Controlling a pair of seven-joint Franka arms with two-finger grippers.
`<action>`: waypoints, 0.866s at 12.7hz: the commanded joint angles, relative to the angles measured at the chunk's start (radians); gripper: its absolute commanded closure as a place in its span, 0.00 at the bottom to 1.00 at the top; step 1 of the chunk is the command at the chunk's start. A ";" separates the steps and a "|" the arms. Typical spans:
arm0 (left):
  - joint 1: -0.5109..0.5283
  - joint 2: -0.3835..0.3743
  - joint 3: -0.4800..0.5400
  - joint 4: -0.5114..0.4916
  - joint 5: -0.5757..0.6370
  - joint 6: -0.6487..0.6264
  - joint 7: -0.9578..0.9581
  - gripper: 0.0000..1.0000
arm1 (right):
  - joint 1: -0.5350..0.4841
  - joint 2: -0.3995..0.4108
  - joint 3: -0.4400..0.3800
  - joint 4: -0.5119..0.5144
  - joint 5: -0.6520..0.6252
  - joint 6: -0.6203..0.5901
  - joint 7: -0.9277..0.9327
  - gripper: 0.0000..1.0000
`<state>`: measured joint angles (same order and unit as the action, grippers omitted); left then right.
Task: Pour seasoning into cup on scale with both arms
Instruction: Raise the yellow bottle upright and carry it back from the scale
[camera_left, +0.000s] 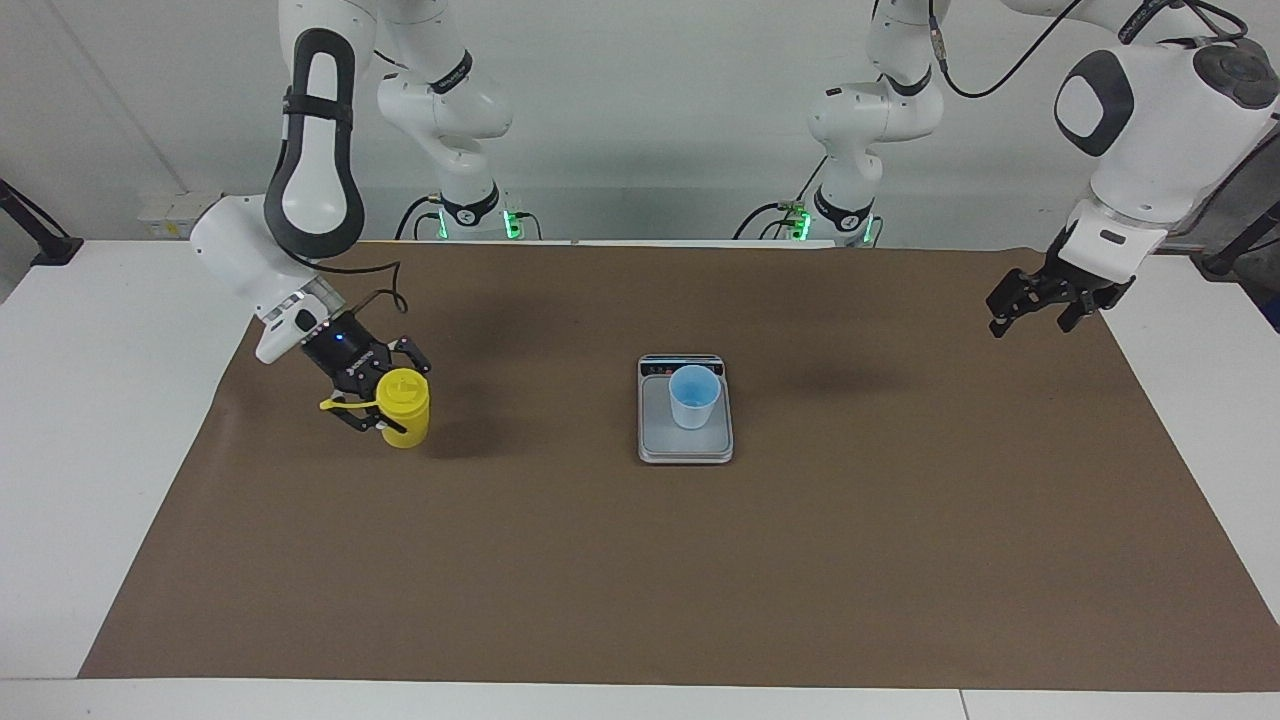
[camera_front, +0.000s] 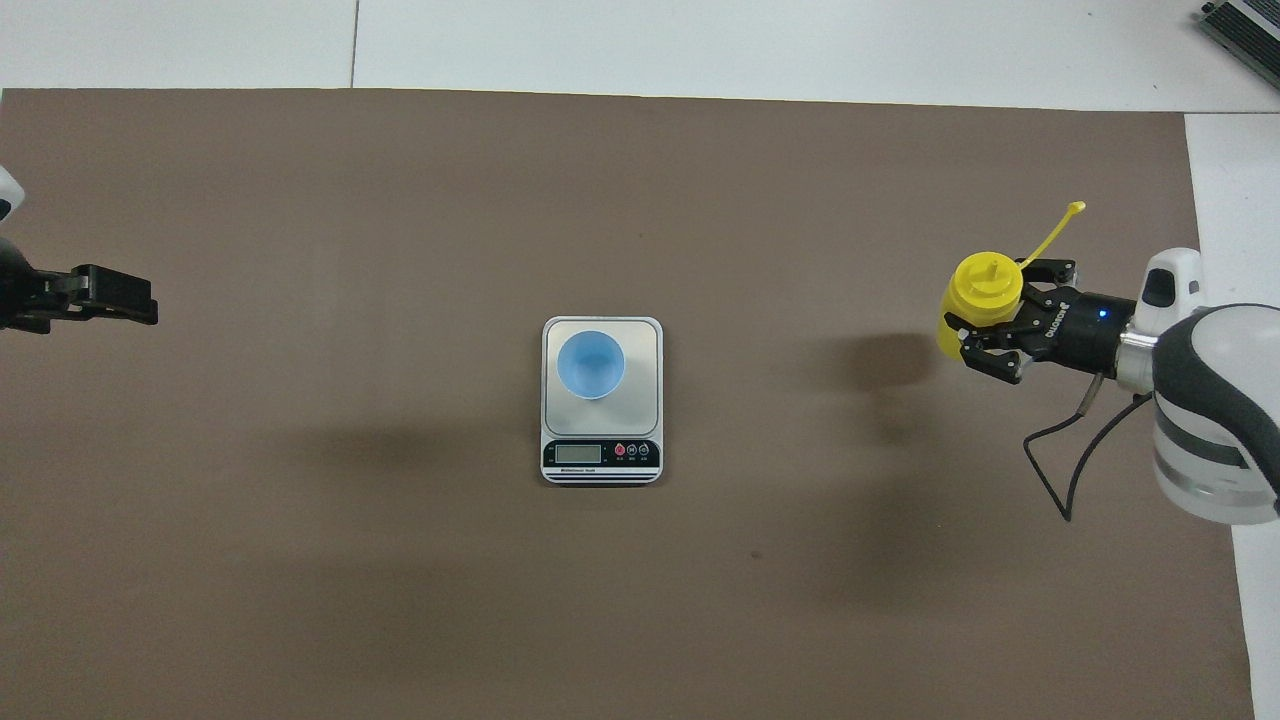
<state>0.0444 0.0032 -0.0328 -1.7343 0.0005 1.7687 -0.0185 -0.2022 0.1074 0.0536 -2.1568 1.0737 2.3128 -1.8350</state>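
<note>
Landmark: I take the scale (camera_left: 685, 410), flat on the brown mat (camera_left: 640, 560) about midway between the two arms, as my reference for all positions.

Scale display: the dark strip with the readout is on the edge nearest the robots; I cannot read any figure on it.

Cup (camera_left: 693, 396): light blue, upright, open side up, standing on the scale's plate toward the edge away from the display. I judge it light and easily tipped, so a nozzle that knocks it would shift it.

Seasoning bottle (camera_left: 403, 408): yellow, upright with its cap on top, well apart from the scale toward the right arm's end of the mat. Its base is in the air, well clear of the mat. The thin strap (camera_front: 1055, 228) sticks out sideways from the cap.

Right gripper (camera_left: 380, 398): clamped across the bottle just below the cap, coming in from the side.

Left gripper (camera_left: 1030, 297): fingers spread wide, holding nothing, up over the mat's edge at the left arm's end, well apart from the scale; this arm waits.

Handling, my judgement: the bottle is soft squeeze plastic, light and smooth. A hold on the body gives under pressure and may push contents out; the ribbed cap and the shoulder beneath it are the stiffer place.
</note>
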 joint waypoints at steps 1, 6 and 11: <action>-0.005 -0.026 0.005 -0.030 0.016 0.006 -0.001 0.00 | -0.042 0.014 0.011 -0.003 0.069 -0.039 -0.120 0.51; -0.005 -0.026 0.005 -0.030 0.016 0.006 -0.001 0.00 | -0.115 0.086 0.011 0.000 0.170 -0.159 -0.236 0.50; -0.004 -0.026 0.005 -0.030 0.016 0.006 0.000 0.00 | -0.138 0.107 0.009 0.006 0.175 -0.203 -0.234 0.00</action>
<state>0.0444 0.0032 -0.0328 -1.7343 0.0005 1.7687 -0.0185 -0.3099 0.2163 0.0538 -2.1595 1.2179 2.1468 -2.0504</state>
